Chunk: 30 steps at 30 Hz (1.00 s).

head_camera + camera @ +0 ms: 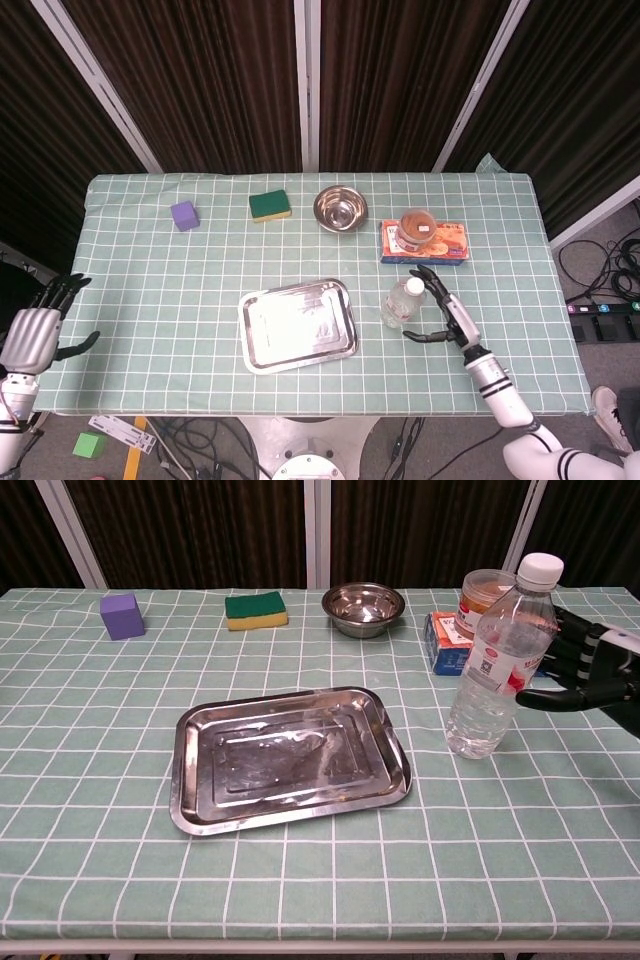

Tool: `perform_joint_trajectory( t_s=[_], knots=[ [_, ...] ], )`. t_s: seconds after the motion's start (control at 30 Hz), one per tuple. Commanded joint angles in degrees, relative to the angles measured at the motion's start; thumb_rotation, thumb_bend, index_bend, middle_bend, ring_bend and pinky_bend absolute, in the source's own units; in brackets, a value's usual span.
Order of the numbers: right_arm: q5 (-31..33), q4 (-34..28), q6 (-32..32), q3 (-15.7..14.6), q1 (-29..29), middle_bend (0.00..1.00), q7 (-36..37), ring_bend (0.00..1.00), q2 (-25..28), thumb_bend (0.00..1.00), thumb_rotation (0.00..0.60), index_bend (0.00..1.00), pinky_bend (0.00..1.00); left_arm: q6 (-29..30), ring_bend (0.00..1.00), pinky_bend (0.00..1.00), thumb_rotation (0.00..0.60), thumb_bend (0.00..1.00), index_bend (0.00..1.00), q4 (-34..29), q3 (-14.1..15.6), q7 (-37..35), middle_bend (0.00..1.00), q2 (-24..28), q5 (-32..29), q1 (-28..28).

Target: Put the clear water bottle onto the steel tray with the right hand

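Observation:
The clear water bottle (402, 303) (496, 665) with a white cap stands upright on the green checked cloth, just right of the steel tray (297, 324) (287, 758). The tray lies flat with nothing on it. My right hand (446, 314) (585, 670) is beside the bottle on its right, fingers spread and thumb pointing toward it, a small gap between them. It holds nothing. My left hand (32, 335) hangs off the table's left edge, fingers apart, holding nothing.
Behind the bottle a jar (417, 229) sits on an orange and blue box (448, 243). A steel bowl (340, 208), a green and yellow sponge (269, 205) and a purple cube (184, 215) line the far side.

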Motion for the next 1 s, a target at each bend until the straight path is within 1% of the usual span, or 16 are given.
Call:
perform_joint_trajectory(
  t_s=[0.03, 0.23, 0.33, 0.4, 0.43, 0.53, 0.6, 0.8, 0.9, 1.0],
  knots=[
    [-0.54, 1.34, -0.34, 0.12, 1.34, 0.07, 0.31, 0.00, -1.44, 0.00, 0.600, 0.00, 0.00, 0.13, 0.11, 0.19, 0.562, 0.25, 0.19, 0.09, -0.16, -0.10, 0.21, 0.29, 0.02, -0.07],
    [0.62, 2.78, -1.17, 0.84, 3.08, 0.09, -0.79, 0.00, -3.34, 0.00, 0.600, 0.00, 0.00, 0.42, 0.11, 0.19, 0.564, 0.25, 0.19, -0.11, -0.44, -0.31, 0.21, 0.74, -0.06, -0.12],
    [2.27, 3.46, -1.94, 1.57, 3.47, 0.15, -1.86, 0.01, -4.39, 0.00, 0.600, 0.01, 0.01, 0.34, 0.11, 0.19, 0.563, 0.25, 0.19, -0.07, -0.24, -0.31, 0.21, 0.71, -0.08, 0.01],
    [3.20, 3.80, -2.44, 2.01, 3.76, 0.22, -2.59, 0.06, -4.91, 0.00, 0.600, 0.09, 0.07, 0.27, 0.11, 0.19, 0.562, 0.25, 0.19, 0.01, -0.15, -0.32, 0.21, 0.64, -0.10, 0.07],
    [3.70, 3.95, -2.56, 2.27, 3.81, 0.24, -3.03, 0.08, -5.18, 0.00, 0.600, 0.13, 0.10, 0.25, 0.11, 0.19, 0.562, 0.25, 0.19, 0.04, -0.13, -0.34, 0.21, 0.60, -0.09, 0.07],
    [4.85, 4.15, -3.00, 2.89, 4.09, 0.31, -4.30, 0.17, -5.80, 0.00, 0.600, 0.36, 0.20, 0.23, 0.11, 0.19, 0.566, 0.25, 0.19, 0.10, -0.13, -0.39, 0.21, 0.53, -0.03, 0.00],
    [5.17, 4.02, -3.42, 3.00, 4.36, 0.35, -4.70, 0.20, -5.87, 0.01, 0.600, 0.45, 0.24, 0.23, 0.11, 0.19, 0.563, 0.25, 0.19, 0.10, -0.17, -0.39, 0.21, 0.50, 0.02, -0.06],
    [6.06, 3.19, -3.65, 3.56, 4.84, 0.44, -6.91, 0.26, -5.81, 0.10, 0.600, 0.60, 0.30, 0.20, 0.11, 0.19, 0.565, 0.25, 0.19, 0.16, -0.07, -0.68, 0.21, 0.45, -0.01, 0.01],
    [6.52, 2.18, -3.41, 4.05, 4.93, 0.47, -8.08, 0.27, -5.35, 0.13, 0.600, 0.64, 0.31, 0.33, 0.11, 0.19, 0.565, 0.25, 0.19, 0.20, 0.01, -0.82, 0.21, 0.47, 0.01, 0.15],
    [6.77, -0.13, -2.83, 4.88, 5.16, 0.48, -9.47, 0.28, -4.19, 0.17, 0.600, 0.65, 0.32, 0.45, 0.11, 0.19, 0.566, 0.25, 0.19, 0.17, -0.01, -0.95, 0.21, 0.49, -0.02, 0.23]
  ],
)
